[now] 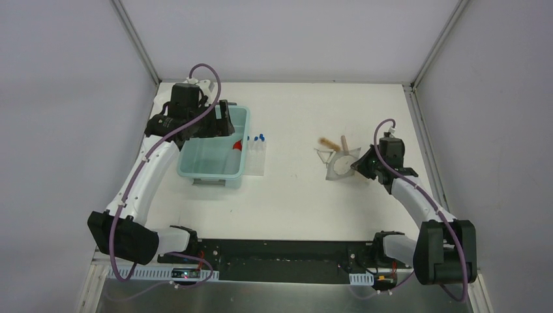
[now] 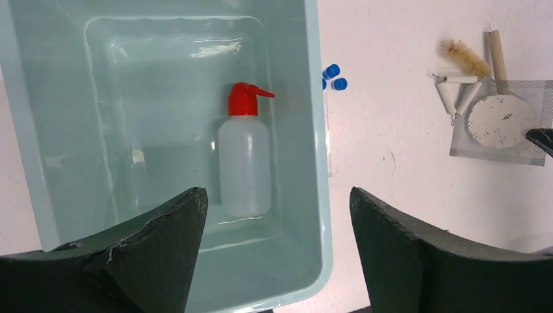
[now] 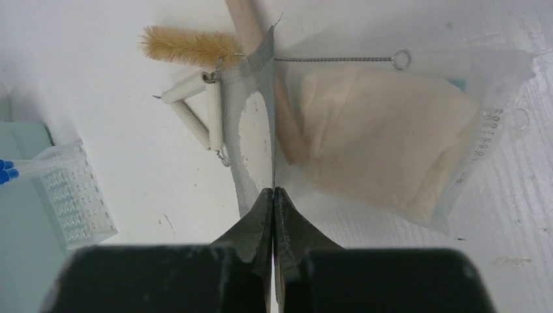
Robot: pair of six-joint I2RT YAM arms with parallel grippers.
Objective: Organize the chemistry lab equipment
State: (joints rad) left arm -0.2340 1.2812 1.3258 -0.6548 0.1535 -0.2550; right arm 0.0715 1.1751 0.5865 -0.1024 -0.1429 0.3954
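Two robot arms work at a white desk (image 1: 293,195) of lab equipment.
In the upper left of the overhead view, the left tool (image 2: 274,208) hangs spread wide over a pale teal bin (image 2: 306,130). A white squeeze bottle (image 2: 244,163) with a red spout lies on its side in the bin. Blue-capped tubes (image 2: 334,77) stand in a clear rack (image 3: 72,189) just right of the bin. At centre right, the right tool (image 3: 272,199) is pressed together, pinching the edge of a wire gauze (image 3: 248,176) beside a bristle brush (image 3: 189,45) and a clay triangle (image 3: 195,104).

Bare tabletop (image 1: 293,179) between tube rack (image 1: 255,158) and mesh (image 1: 342,168)
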